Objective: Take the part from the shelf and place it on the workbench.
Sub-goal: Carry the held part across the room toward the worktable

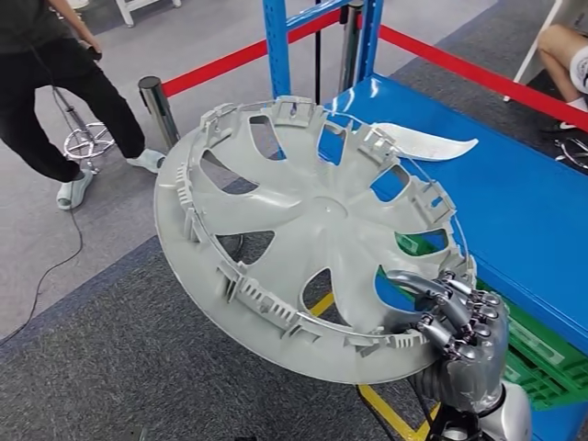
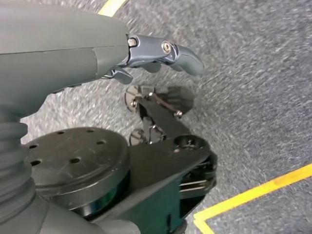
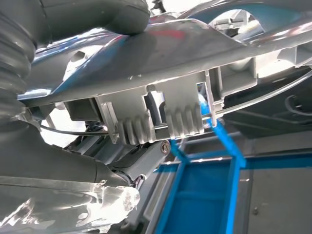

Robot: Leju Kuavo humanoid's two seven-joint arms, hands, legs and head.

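A: Entry, head view. The part, a large grey plastic wheel cover (image 1: 312,234), is seen held in the air, inner side up, with its ribs and clips exposed. It is tilted, the edge toward the blue worktop (image 1: 526,202) lying lower at the grip.

B: How is it held?

A: The right hand (image 1: 461,322) is clamped on the rim at the cover's near right edge; fingers (image 1: 444,294) are laid over the inner face, and the thumb (image 3: 92,14) is pressed on the opposite face, as recorded in the right wrist view. The clip teeth of the rim (image 3: 158,124) are seen just beside the hand there.

B: Position against the worktop?

A: The cover is held over the grey carpet floor (image 1: 104,358), its far right portion overlapping the worktop's near corner. Whether it touches the surface cannot be told. A white curved piece (image 1: 430,144) is noted lying on the worktop behind it.

B: Left hand?

A: The left hand (image 2: 158,53) is recorded hanging over the carpet with nothing in it, fingers loosely apart and slightly bent.

B: Surroundings?

A: A blue upright post (image 1: 277,46), a red barrier band (image 1: 229,64), a green crate (image 1: 548,354) under the worktop and yellow floor tape (image 1: 389,409) are noted. A person in black (image 1: 62,83) is seen standing at far left.
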